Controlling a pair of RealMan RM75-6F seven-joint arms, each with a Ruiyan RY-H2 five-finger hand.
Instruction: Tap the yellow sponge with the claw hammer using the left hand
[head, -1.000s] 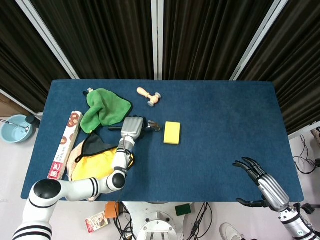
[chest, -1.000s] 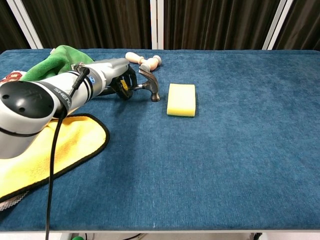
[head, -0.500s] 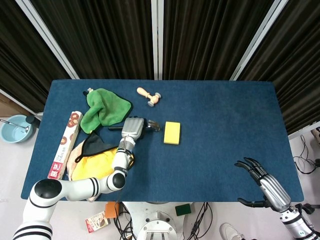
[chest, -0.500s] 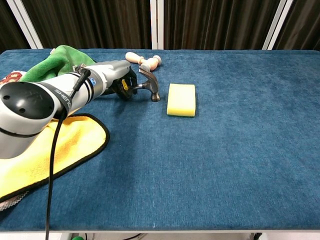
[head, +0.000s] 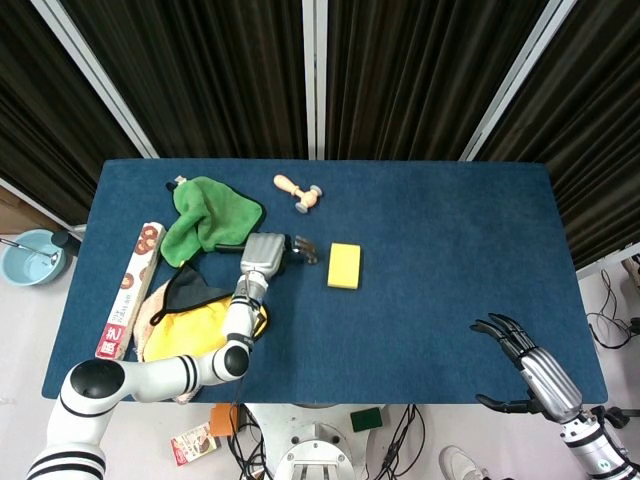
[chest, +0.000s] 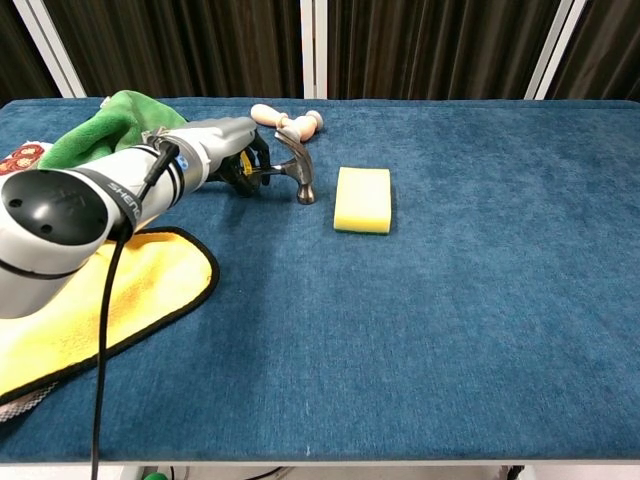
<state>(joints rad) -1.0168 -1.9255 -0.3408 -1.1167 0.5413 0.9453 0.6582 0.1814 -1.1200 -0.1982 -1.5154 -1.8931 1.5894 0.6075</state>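
Beside the yellow sponge, left hand gripping claw hammer (head down), right hand spread empty.

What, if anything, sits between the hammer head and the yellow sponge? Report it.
Nothing visible. The left hand grips the claw hammer, whose head sits just left of the yellow sponge, with only bare blue table in the gap. The small wooden mallet lies farther back, off that line.
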